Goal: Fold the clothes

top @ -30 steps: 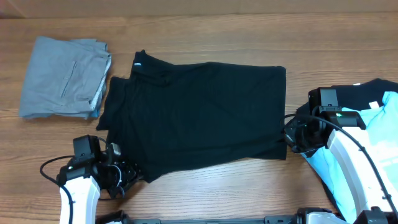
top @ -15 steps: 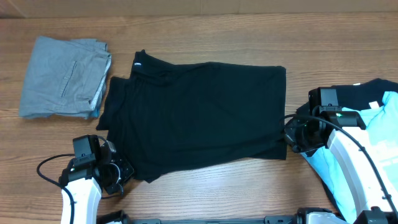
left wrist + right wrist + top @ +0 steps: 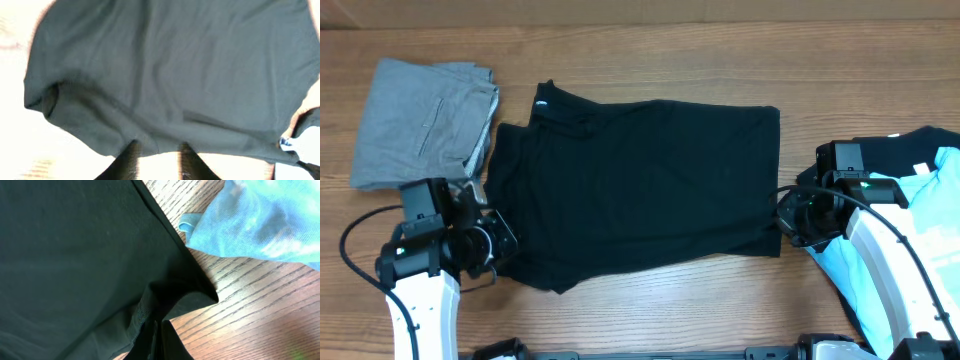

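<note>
The black T-shirt (image 3: 640, 185) lies flat in the middle of the table (image 3: 720, 300). The right gripper (image 3: 786, 224) pinches its right near corner; the left gripper (image 3: 503, 240) has fingers spread at its left near edge.

White arms (image 3: 425, 310) (black joints, looping cables)

Setting: robotics lab bench | Evidence: wood-grain table (image 3: 650, 45); white-and-black left arm (image 3: 420, 310) and right arm (image 3: 895, 270) reaching in from its near edge; black cable (image 3: 346, 245) looping free
</note>
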{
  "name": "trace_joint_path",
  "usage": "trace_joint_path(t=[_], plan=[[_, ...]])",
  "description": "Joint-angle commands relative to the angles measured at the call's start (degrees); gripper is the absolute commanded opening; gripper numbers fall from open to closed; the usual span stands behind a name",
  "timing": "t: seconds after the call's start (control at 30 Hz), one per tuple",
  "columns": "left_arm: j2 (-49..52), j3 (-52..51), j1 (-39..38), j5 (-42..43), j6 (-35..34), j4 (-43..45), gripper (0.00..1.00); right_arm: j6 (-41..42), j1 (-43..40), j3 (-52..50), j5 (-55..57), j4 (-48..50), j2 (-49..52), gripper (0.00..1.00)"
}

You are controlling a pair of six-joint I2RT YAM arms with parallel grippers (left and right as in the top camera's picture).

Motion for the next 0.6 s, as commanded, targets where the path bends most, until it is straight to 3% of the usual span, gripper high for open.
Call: trace_joint_path(t=[0.0, 0.3, 0.37, 0.47, 0.57], plan=[[0.0, -8.7, -0.4, 0.6, -1.6, 1.4, 0.42, -1.1, -0.1, 1.2, -0.3, 0.1, -0.3, 0.04], [6.2, -24.3, -0.4, 3.1, -4.1, 17.4, 0.46, -1.1, -0.1, 1.2, -0.3, 0.1, -0.3, 0.04], [8.3, -24.4, -0.4, 3.1, -4.4, 20.0, 0.39, -1.1, -0.1, 1.2, -0.3, 0.1, -0.3, 0.04], [11.0, -24.4, -0.4, 3.9, -4.9, 22.0, 0.13, -1.5, -0.1, 1.2, -0.3, 0.0, -0.3, 0.04], [11.2, -23.8, -0.4, 7.4, -4.9, 21.1, 0.09, -1.5, -0.1, 1.2, -0.3, -0.1, -0.3, 0.04]])
